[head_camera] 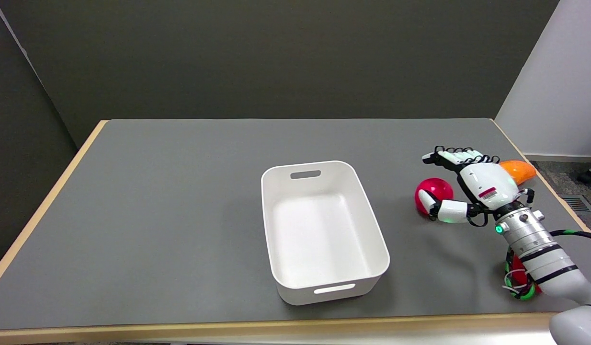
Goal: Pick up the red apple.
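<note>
The apple (pixel 435 190) sits on the grey counter (pixel 180 215) at the right of the frame, red and glossy, just to the right of the white bin (pixel 324 282). It is close to round, so it has no real long axis, and no stem or dimple shows to tell which way it points.

The right hand (pixel 460 184) is right beside the apple, on its right, with the palm turned toward it. The fingers (pixel 451 157) stretch out flat past the upper right of the apple, and the thumb (pixel 427 201) lies across the apple's lower front. The hand is open and grips nothing; whether the thumb actually touches the fruit cannot be told. The apple looks to rest on the counter.

The step in hand seems to be the approach, with the grasp not yet made. The next move likely calls for the fingers to curl over the far side of the apple against the thumb, then a lift. Being smooth and round, it may roll away if pressed from one side only.

An orange thing (pixel 519 170) lies behind the hand near the counter's right edge, and something red and green (pixel 520 282) shows under the forearm at lower right.
</note>
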Tool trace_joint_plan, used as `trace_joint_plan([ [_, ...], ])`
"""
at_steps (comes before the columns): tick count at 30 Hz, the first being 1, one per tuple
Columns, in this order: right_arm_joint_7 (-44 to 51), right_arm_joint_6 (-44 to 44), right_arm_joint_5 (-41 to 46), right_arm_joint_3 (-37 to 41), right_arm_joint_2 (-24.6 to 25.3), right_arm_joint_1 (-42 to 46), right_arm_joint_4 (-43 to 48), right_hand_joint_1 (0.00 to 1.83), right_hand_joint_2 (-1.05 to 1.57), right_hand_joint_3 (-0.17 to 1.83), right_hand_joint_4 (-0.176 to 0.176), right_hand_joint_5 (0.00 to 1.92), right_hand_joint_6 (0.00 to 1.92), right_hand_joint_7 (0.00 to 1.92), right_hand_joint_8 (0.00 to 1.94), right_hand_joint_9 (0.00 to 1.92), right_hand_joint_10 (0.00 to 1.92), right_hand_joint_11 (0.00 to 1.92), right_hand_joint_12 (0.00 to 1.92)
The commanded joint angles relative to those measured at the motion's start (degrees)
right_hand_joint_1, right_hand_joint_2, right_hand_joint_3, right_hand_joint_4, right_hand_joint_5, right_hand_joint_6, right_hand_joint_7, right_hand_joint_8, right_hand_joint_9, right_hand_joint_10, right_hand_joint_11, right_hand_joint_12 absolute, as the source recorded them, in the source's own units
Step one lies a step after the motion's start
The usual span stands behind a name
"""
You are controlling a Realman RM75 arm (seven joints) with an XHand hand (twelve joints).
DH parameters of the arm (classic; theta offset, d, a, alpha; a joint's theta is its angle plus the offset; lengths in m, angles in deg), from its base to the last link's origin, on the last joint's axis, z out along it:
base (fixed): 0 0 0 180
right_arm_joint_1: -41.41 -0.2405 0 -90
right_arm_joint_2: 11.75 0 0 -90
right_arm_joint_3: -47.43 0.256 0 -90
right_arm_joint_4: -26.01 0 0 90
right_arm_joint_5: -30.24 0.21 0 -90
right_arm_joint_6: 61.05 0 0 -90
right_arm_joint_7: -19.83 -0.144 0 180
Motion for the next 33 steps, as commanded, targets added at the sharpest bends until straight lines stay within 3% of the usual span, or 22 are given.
trace_joint_plan([
  [1, -0.05, -1.88, 1.0, -4.26, -0.86, -4.67, -4.88, 0.36, 0.69, 0.88, 0.122, 0.33, 0.65, 0.49, 0.51, 0.4, 0.92, 0.3, 1.41],
  [33, -0.05, -3.9, 1.08, -6.19, -0.38, -7.24, -9.47, 0.41, 0.66, 0.93, 0.125, 0.34, 0.67, 0.49, 0.54, 0.41, 0.9, 0.29, 1.42],
])
